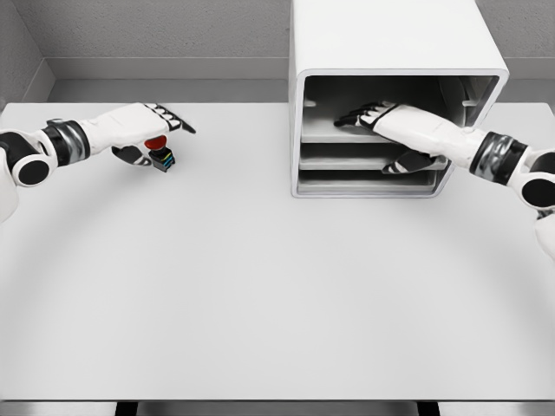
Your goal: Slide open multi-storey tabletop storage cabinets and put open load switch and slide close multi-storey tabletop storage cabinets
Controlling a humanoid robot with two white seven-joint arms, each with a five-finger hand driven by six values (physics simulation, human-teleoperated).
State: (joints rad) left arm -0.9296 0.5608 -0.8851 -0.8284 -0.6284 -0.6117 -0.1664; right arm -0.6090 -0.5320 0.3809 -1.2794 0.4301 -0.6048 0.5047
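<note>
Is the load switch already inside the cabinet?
No, the load switch sits on the table at the left hand, far from the cabinet.

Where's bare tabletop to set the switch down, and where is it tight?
Free: the wide white table in front of the white storage cabinet, and the stretch between it and the red-knobbed black switch. Crowded: the cabinet's open front, where the right robot hand reaches in, and around the left robot hand at the switch.

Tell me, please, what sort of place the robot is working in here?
Probably a simulated test bench rather than a real room: a bare white table against plain grey walls, holding only a white multi-storey storage cabinet and a small red-topped load switch under the left hand.
</note>
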